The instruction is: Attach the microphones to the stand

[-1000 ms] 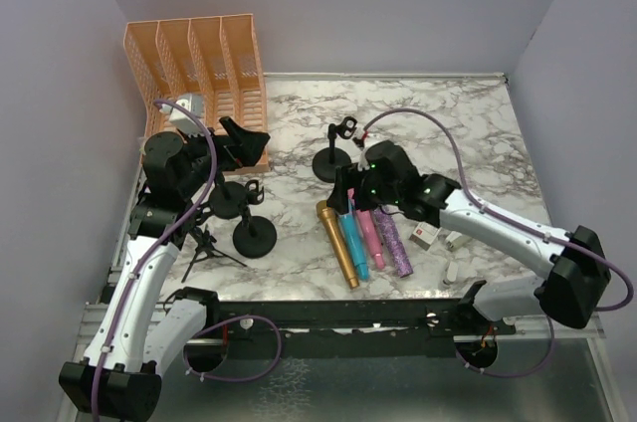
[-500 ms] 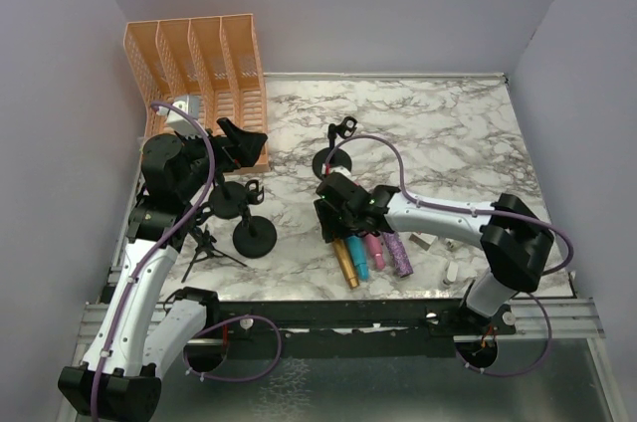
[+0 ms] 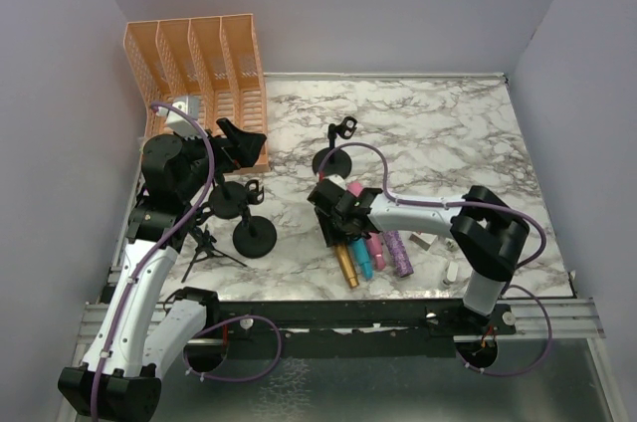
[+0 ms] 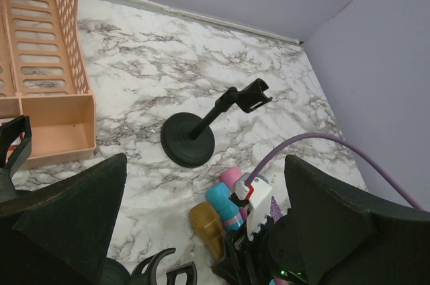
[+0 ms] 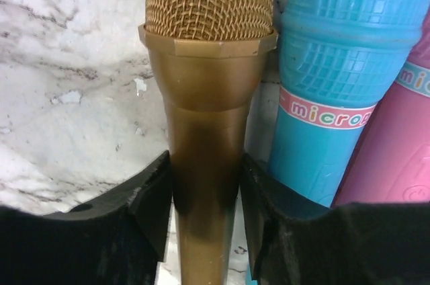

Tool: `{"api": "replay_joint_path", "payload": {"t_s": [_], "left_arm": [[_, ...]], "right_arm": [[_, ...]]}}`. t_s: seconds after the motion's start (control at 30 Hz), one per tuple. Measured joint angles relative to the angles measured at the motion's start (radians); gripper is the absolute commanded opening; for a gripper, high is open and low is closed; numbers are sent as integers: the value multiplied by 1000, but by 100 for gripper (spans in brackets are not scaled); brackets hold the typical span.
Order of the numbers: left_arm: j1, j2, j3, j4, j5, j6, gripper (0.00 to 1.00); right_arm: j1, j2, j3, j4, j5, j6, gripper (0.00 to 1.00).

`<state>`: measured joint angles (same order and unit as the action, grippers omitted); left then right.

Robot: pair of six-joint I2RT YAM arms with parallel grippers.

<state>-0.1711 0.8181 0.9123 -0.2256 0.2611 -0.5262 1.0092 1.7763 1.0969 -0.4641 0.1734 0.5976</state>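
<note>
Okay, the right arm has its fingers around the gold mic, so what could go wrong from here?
1. The right gripper clamps the gold microphone just below its head, so the long handle may droop or swing when lifted.
2. One finger sits in the narrow gap beside the blue microphone, so lifting could drag or roll it.

Near the front edge of the table point(image 3: 468, 133) we find four microphones lying side by side, heads toward the back: the leftmost microphone point(image 3: 345, 265), second microphone point(image 3: 360, 261), third microphone point(image 3: 375, 246) and rightmost microphone point(image 3: 400, 255). The right gripper point(image 3: 332, 227) straddles the leftmost microphone, a finger against each side. Behind the row stands a round-based stand point(image 3: 331, 160). Left of the row we find a nearer stand point(image 3: 256, 237), a farther stand point(image 3: 231, 199) and a tripod point(image 3: 206, 248). An organizer point(image 3: 194, 59) sits in the back-left corner. Small boxes point(image 3: 424, 239) lie right of the row.
</note>
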Motion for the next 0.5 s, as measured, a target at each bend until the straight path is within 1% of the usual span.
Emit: {"api": "replay_joint_path", "payload": {"t_s": [0.1,0.17,0.33,0.5], "left_arm": [[0,-2,0,0,-1,0,99],[0,-3,0,-1,-1,0,99],[0,-4,0,-1,-1,0,99],[0,-3,2,-1,0,0,99]], "right_arm": [[3,10,6,2,18,4,28],[6,11,7,3,25,5,24],[9,-8,-1,32,41,5,23],[9,-169,-37,109,48,5,24]]}}
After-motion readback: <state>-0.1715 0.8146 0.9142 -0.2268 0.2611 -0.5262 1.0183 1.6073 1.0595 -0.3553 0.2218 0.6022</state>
